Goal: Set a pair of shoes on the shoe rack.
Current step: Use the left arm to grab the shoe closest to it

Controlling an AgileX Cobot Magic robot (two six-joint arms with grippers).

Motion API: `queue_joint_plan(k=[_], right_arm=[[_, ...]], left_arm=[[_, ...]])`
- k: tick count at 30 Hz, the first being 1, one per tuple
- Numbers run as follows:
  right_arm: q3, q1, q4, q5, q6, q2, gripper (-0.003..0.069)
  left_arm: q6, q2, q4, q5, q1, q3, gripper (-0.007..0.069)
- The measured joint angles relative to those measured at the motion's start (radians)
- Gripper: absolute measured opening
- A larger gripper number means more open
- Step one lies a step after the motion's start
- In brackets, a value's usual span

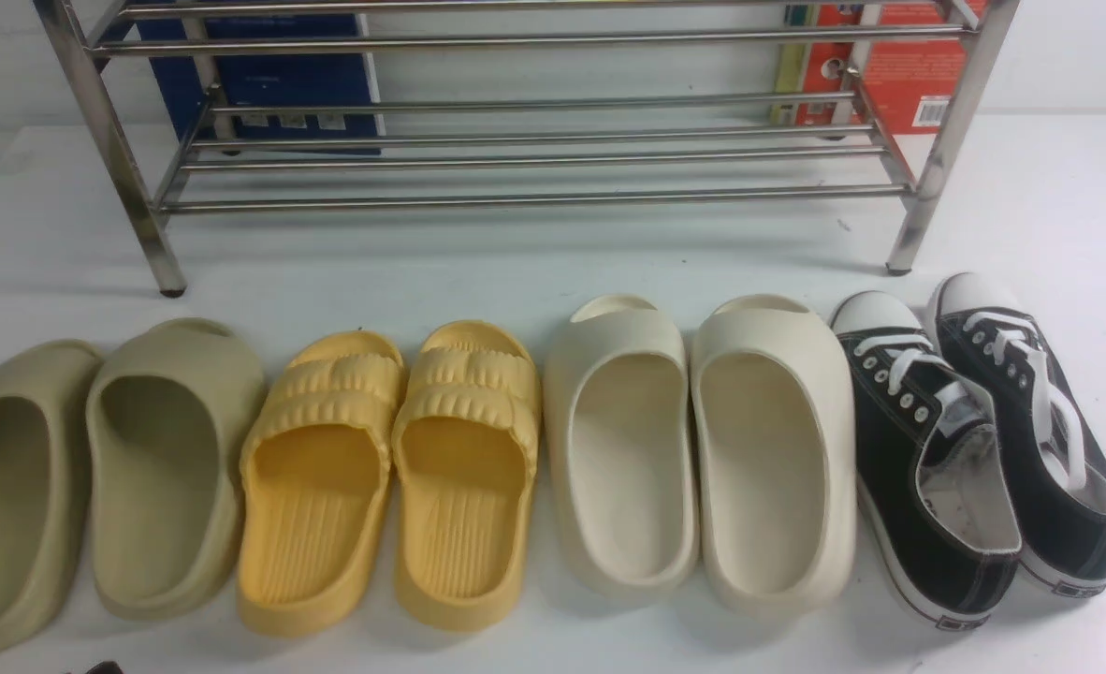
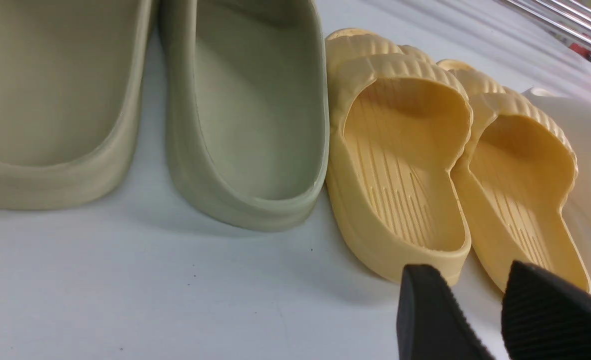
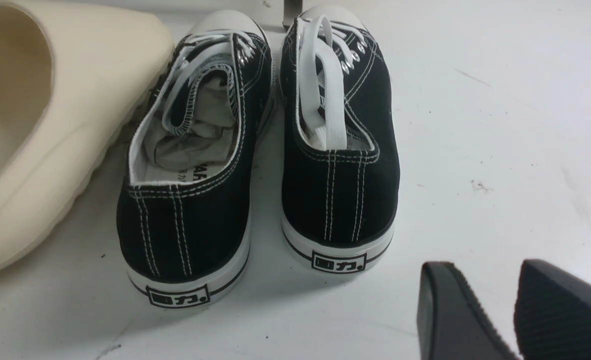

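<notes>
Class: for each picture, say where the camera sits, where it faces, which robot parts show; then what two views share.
Front view: between the arms, facing forward to the shoe rack; no claw shows.
Left wrist view: on the left arm, facing the yellow slides heel-on; open left claw shows.
Right wrist view: on the right arm, facing the black sneakers heel-on; open right claw shows.
Shared: the yellow slides, in front and left wrist views.

Left gripper point(image 2: 469, 272) jaws apart, right gripper point(image 3: 481, 269) likewise (both holding nothing)
</notes>
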Motion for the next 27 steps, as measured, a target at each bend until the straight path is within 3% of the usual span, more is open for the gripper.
queue_joint_plan(k=[7, 13, 16, 17, 22, 27], right_arm=[[0.000, 0.000, 0.000, 0.000, 0.000, 0.000, 0.0239], [0.000, 0.000, 0.000, 0.000, 0.000, 0.000, 0.0239], [0.000, 0.000, 0.000, 0.000, 0.000, 0.000, 0.0239], [0.000, 0.000, 0.000, 0.000, 0.000, 0.000, 0.0239], [0.000, 0.000, 0.000, 0.000, 0.000, 0.000, 0.0239], [0.000, 0.000, 0.000, 0.000, 0.000, 0.000, 0.0239]], left_arm=[[-0.001, 0.000, -0.033, -0.009, 0.000, 0.000, 0.0239], [-0.004, 0.000, -0.215, -0.116, 0.000, 0.000, 0.0239], [-0.004, 0.000, -0.343, -0.208, 0.000, 0.000, 0.0239], [-0.004, 0.000, -0.440, -0.260, 0.000, 0.000, 0.0239], [0.007, 0.000, -0.535, -0.360, 0.000, 0.000, 0.0230], [0.021, 0.017, -0.535, -0.235, 0.000, -0.086, 0.0054]])
